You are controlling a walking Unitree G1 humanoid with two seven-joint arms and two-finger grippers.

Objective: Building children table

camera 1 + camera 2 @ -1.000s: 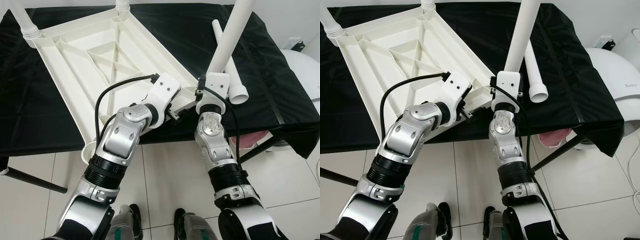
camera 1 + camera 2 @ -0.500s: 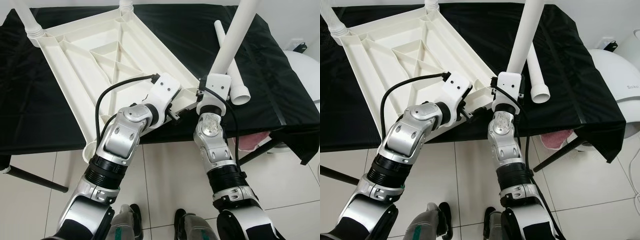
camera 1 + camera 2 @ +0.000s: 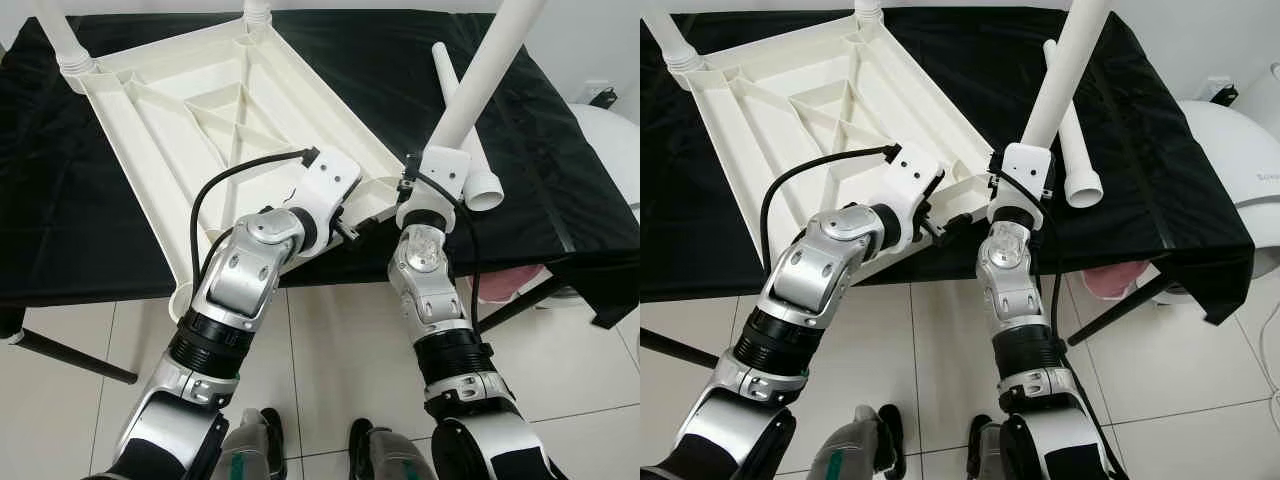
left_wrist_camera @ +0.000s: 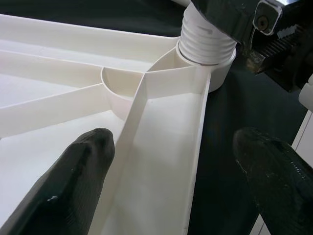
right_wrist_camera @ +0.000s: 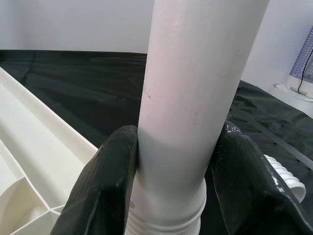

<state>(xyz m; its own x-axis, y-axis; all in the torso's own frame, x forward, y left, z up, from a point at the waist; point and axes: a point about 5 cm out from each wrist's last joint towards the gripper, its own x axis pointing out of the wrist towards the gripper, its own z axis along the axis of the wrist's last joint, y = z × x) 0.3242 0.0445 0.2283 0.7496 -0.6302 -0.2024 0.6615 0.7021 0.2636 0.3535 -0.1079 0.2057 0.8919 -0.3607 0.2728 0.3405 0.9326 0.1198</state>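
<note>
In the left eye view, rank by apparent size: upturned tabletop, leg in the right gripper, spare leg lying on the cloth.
1. Upturned tabletop, clearly largest.
2. Leg held by the right gripper: leg looks longer, but it rises toward the camera, so unsure.
3. Spare leg, partly hidden behind it.

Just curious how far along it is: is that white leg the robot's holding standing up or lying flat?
Standing, leaning slightly: the leg rises from the upturned table's corner socket, clamped by the right gripper.

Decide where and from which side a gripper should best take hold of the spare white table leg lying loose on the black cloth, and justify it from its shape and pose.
Probably the smooth round shaft of the spare leg, near its middle, coming down from above with fingers across it. It lies flat on the black cloth, so its sides are open. Its ribbed, flared end looks harder to grip.
</note>
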